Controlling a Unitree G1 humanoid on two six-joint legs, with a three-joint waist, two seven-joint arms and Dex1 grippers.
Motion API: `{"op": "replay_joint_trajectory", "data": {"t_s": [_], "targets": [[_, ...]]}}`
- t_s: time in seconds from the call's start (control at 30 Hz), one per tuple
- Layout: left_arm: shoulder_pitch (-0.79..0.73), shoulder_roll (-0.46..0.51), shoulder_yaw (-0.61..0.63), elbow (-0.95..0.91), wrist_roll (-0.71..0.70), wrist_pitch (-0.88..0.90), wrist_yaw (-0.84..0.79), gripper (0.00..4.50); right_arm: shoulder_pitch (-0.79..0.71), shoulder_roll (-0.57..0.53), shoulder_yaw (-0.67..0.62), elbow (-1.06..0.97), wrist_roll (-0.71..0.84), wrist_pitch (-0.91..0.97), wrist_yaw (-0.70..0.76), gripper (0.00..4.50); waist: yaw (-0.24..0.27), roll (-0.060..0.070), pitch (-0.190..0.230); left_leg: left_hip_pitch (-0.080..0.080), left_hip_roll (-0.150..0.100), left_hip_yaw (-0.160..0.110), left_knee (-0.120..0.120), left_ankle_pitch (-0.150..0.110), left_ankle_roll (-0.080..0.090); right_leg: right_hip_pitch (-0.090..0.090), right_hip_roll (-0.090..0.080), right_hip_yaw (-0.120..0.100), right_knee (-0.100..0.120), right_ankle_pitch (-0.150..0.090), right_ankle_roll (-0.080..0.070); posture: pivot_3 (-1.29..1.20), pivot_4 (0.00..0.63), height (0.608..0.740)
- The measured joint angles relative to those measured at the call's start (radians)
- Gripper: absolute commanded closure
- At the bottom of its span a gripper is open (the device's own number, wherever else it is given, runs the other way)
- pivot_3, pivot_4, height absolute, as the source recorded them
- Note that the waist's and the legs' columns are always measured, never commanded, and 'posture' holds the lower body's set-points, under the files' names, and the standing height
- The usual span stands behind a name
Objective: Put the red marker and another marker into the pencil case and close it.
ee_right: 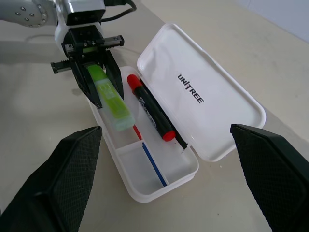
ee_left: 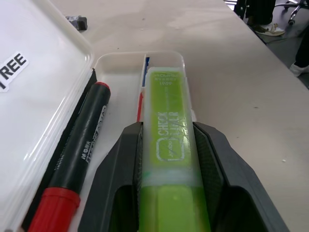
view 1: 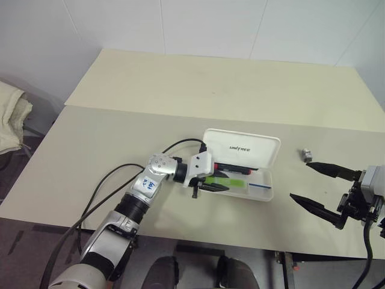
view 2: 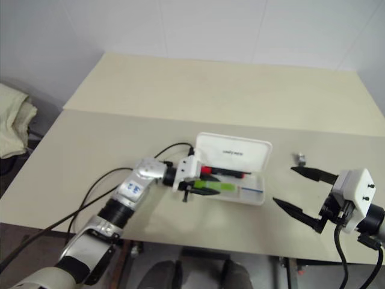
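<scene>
Left eye view, tabletop (view 1: 120, 144): pale surface carrying everything; a small grey object (view 1: 307, 155) lies at about 3 o'clock from the case, well apart from it.
Pencil case (view 1: 267, 194): lies near the tabletop's middle with its lid thrown back toward 12 o'clock, logo side up; tray open, with blue and red lines inside.
Left pincer (view 1: 212, 186): reaches in from 9 o'clock, nearly level, clamped on the lime-green highlighter; jaws hug both sides of its barrel.
Right pincer (view 1: 317, 184): jaws spread wide, nothing between them, hovering at 3 o'clock from the case, apart from it.
Red marker (ee_right: 150, 107): already lying in the tray along the hinge side, just beside the lid; one red end toward 9 o'clock, the other toward 3 o'clock.
Highlighter (ee_left: 169, 130): over the tray's front half, beside the red marker; whether it rests on the tray floor I cannot tell.
Step in hand: placing the second marker; first one looks done.
Next move, judged: left pincer should let go and back out toward 9 o'clock without dragging the case, then the lid needs folding down toward 6 o'clock until it shuts.
</scene>
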Motion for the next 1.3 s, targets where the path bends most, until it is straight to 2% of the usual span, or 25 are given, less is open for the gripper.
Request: {"op": "replay_joint_trajectory", "data": {"t_s": [0.03,0.33,0.6,0.77,0.97,1.07,1.17,1.3], "targets": [[-0.001,-0.002,0.0,0.001,0.0,-0.001,0.001,3.36,0.0,0.0,0.0,-0.005,0.0,0.001,-0.002,0.0,0.0,0.0,0.0,0.0,0.0,0.0,0.0,0.0,0.0,0.0,0.0,0.0,0.0,0.0,0.0,0.0,0.15,0.74],[-0.004,-0.036,0.015,0.004,-0.014,0.028,-0.012,0.39,-0.01,0.0,0.007,-0.011,0.001,0.002,-0.019,0.0,0.0,0.0,0.0,0.0,0.0,0.0,0.0,0.0,0.001,0.0,0.0,0.0,0.0,0.0,0.0,0.0,0.15,0.74],[-0.004,-0.034,0.043,-0.035,-0.076,0.092,-0.063,0.39,-0.059,0.002,0.058,-0.003,-0.017,0.008,-0.059,0.0,-0.001,0.0,0.0,0.0,0.0,0.0,0.001,0.0,0.0,0.0,0.0,0.0,0.0,0.0,0.0,0.0,0.15,0.74],[-0.001,-0.011,0.097,-0.122,-0.163,0.127,-0.11,0.39,-0.159,0.066,0.12,0.109,-0.136,0.071,-0.278,0.0,-0.003,0.0,0.0,0.0,0.0,0.0,0.002,0.0,0.0,0.0,0.0,0.0,0.001,0.0,0.0,0.0,0.15,0.74],[0.024,0.094,0.189,-0.205,-0.24,0.2,-0.122,0.39,-0.317,0.22,0.163,0.263,-0.26,0.128,-0.565,0.0,-0.012,0.001,-0.001,0.0,0.001,0.001,0.001,0.0,0.0,-0.001,0.0,0.001,0.002,0.0,0.0,0.0,0.15,0.74],[0.047,0.161,0.234,-0.234,-0.27,0.24,-0.123,0.39,-0.379,0.286,0.185,0.345,-0.297,0.128,-0.659,0.0,-0.023,0.001,-0.001,-0.001,0.001,0.0,0.001,0.0,0.0,-0.002,0.0,0.001,0.002,0.0,0.0,0.0,0.15,0.74],[0.055,0.246,0.283,-0.254,-0.28,0.256,-0.123,0.39,-0.432,0.321,0.219,0.43,-0.33,0.11,-0.703,0.0,-0.031,0.001,-0.001,0.0,0.001,0.0,0.0,0.0,0.0,-0.002,0.0,0.001,0.002,0.0,0.0,0.0,0.15,0.74],[0.06,0.301,0.329,-0.266,-0.283,0.257,-0.109,0.39,-0.49,0.339,0.257,0.542,-0.364,0.071,-0.713,0.0,-0.032,0.001,-0.001,-0.001,0.0,0.001,0.0,0.0,0.0,-0.001,0.0,0.001,0.001,0.0,0.0,0.0,0.15,0.74]]}}
